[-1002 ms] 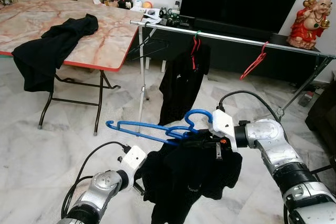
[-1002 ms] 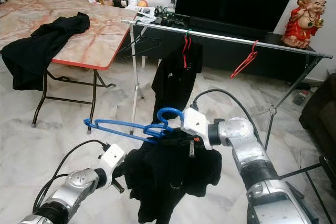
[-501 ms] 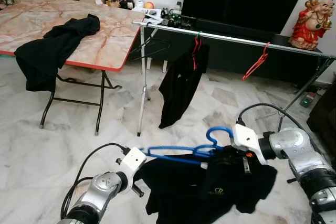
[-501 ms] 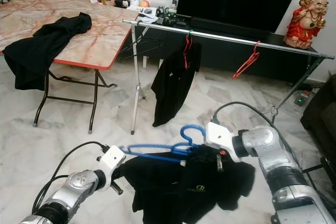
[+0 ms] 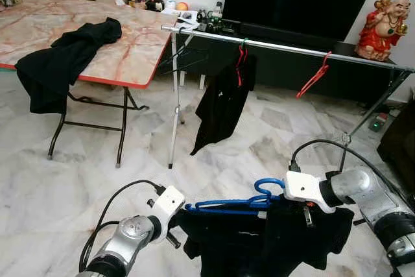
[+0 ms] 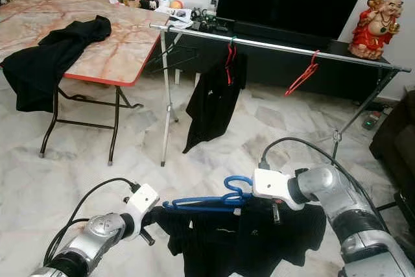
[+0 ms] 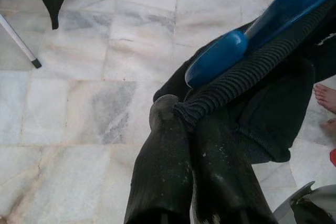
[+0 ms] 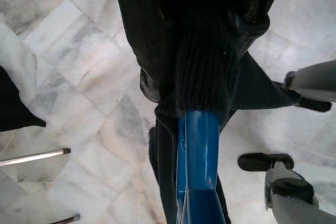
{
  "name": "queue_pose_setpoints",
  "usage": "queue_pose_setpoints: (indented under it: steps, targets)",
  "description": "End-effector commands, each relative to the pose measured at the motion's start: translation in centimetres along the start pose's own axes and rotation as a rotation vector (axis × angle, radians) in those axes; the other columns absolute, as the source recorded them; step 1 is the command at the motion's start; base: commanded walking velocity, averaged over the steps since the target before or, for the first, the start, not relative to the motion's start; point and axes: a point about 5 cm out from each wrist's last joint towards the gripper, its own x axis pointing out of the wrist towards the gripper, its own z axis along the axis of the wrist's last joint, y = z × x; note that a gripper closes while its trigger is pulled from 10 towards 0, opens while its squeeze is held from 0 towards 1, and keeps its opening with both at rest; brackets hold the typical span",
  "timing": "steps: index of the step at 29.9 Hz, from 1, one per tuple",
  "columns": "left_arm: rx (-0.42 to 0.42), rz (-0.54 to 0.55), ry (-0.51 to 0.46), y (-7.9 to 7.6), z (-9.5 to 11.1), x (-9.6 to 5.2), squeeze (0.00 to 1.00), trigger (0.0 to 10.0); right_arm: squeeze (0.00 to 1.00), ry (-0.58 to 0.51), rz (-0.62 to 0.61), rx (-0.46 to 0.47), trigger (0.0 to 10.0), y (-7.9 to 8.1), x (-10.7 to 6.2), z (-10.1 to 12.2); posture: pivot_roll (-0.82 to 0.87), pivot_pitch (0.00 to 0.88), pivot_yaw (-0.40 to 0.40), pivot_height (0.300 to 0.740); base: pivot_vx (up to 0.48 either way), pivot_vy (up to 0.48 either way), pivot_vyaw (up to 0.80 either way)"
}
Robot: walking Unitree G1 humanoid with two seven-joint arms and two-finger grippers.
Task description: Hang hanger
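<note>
L gripper [image 7: 184, 114] fingers pinched shut on ribbed edge of black garment [image 7: 262, 108]; blue hanger [image 7: 252, 35] end just above. Marble floor [image 7: 94, 103] below; bare foot [image 7: 328, 95] at edge.

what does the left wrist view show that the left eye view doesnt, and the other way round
Left wrist view: the left end effector with fingers closed on the ribbed collar of the black shirt beside the blue hanger's tip, plus a person's bare foot.
Left eye view: the clothes rail, the folding table, the statue and the right end effector.
Both: hanger, shirt, marble floor.
</note>
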Motion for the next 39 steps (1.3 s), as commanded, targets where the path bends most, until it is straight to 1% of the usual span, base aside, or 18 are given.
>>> queue_pose_setpoints:
  steps: [1, 4, 5, 7, 8, 10, 11, 12, 18, 19, 23, 26, 27, 29, 30, 32, 36, 39]
  targets:
    - [-0.016, 0.076, 0.057, 1.3, -1.4, -0.9, 0.00, 0.0, 0.00, 0.105, -0.036, 0.056, 0.0, 0.1, -2.1, -2.3, 0.11, 0.000, -0.152, 0.740, 0.000, 0.000, 0.00]
    - [-0.017, 0.078, 0.057, 1.3, -1.4, -0.9, 0.00, 0.0, 0.00, -0.044, -0.149, 0.079, 0.0, -1.1, -2.1, -0.8, 0.11, 0.000, -0.152, 0.740, 0.000, 0.000, 0.00]
    - [-0.017, 0.075, 0.057, 1.3, -1.4, -0.8, 0.00, 0.0, 0.00, -0.176, -0.191, 0.120, 0.0, -1.8, -2.3, 0.3, 0.11, 0.000, -0.151, 0.740, 0.000, 0.000, 0.00]
    - [-0.017, 0.074, 0.058, 1.3, -1.4, -0.8, 0.00, 0.0, 0.00, -0.290, -0.177, 0.183, 0.0, -2.1, -2.6, 1.1, 0.11, 0.000, -0.151, 0.740, 0.000, 0.000, 0.00]
    - [-0.017, 0.074, 0.058, 1.3, -1.4, -0.8, 0.00, 0.0, 0.00, -0.305, -0.149, 0.187, 0.0, -2.0, -2.7, 1.1, 0.11, 0.000, -0.150, 0.740, 0.000, 0.000, 0.00]
    - [-0.015, 0.074, 0.059, 1.3, -1.4, -0.8, 0.00, 0.0, 0.00, -0.275, -0.087, 0.169, 0.0, -1.4, -2.6, 0.7, 0.11, 0.000, -0.151, 0.740, 0.000, 0.000, 0.00]
    - [-0.014, 0.075, 0.060, 1.3, -1.3, -0.8, 0.00, 0.0, 0.00, -0.246, -0.062, 0.160, 0.0, -1.1, -2.6, 0.4, 0.11, 0.000, -0.151, 0.740, 0.000, 0.000, 0.00]
    - [-0.011, 0.079, 0.061, 1.4, -1.3, -0.9, 0.00, 0.0, 0.00, -0.190, -0.012, 0.155, 0.0, -0.5, -2.6, -0.3, 0.11, 0.000, -0.151, 0.740, 0.000, 0.000, 0.00]
    - [-0.007, 0.087, 0.064, 1.7, -1.4, -1.0, 0.00, 0.0, 0.00, -0.149, 0.112, 0.207, 0.0, 0.6, -3.4, -1.6, 0.11, 0.000, -0.150, 0.740, 0.000, 0.000, 0.00]
    - [-0.007, 0.088, 0.065, 1.7, -1.4, -1.0, 0.00, 0.0, 0.00, -0.132, 0.111, 0.208, 0.0, 0.7, -3.5, -1.8, 0.11, 0.000, -0.150, 0.740, 0.000, 0.000, 0.00]
    - [-0.005, 0.086, 0.066, 1.7, -1.4, -1.0, 0.00, 0.0, 0.00, 0.044, 0.084, 0.164, 0.0, 1.1, -3.6, -3.3, 0.11, 0.000, -0.148, 0.740, 0.000, 0.000, 0.00]
    - [-0.004, 0.086, 0.065, 1.6, -1.4, -1.0, 0.00, 0.0, 0.00, 0.103, 0.059, 0.140, 0.0, 1.1, -3.6, -3.7, 0.11, 0.000, -0.147, 0.740, 0.000, 0.000, 0.00]
    - [-0.003, 0.086, 0.064, 1.6, -1.4, -0.9, 0.00, 0.0, 0.00, 0.154, 0.031, 0.119, 0.0, 1.0, -3.5, -4.0, 0.11, 0.000, -0.145, 0.740, 0.000, 0.000, 0.00]
    - [0.000, 0.086, 0.063, 1.7, -1.3, -0.9, 0.00, 0.0, 0.00, 0.239, 0.021, 0.076, 0.0, 1.1, -3.4, -4.5, 0.11, 0.000, -0.145, 0.740, 0.000, 0.000, 0.00]
    - [0.002, 0.085, 0.063, 1.7, -1.3, -0.9, 0.00, 0.0, 0.00, 0.253, -0.001, 0.074, 0.0, 1.1, -3.3, -4.6, 0.11, 0.000, -0.145, 0.740, 0.000, 0.000, 0.00]
    - [0.007, 0.084, 0.062, 1.8, -1.2, -1.0, 0.00, 0.0, 0.00, 0.206, -0.044, 0.101, 0.0, 0.9, -2.9, -4.3, 0.12, 0.000, -0.145, 0.740, 0.000, 0.000, 0.00]
    - [0.015, 0.079, 0.053, 2.1, -1.0, -1.2, 0.00, 0.0, 0.00, 0.221, -0.061, 0.094, 0.0, 1.0, -2.4, -4.5, 0.12, 0.000, -0.144, 0.740, 0.000, 0.000, 0.00]
    - [0.022, 0.106, 0.018, 3.3, -0.1, -1.8, 0.00, 0.0, 0.00, 0.257, -0.062, 0.073, 0.0, 1.7, -1.2, -4.9, 0.12, 0.000, -0.143, 0.740, 0.000, 0.000, 0.00]
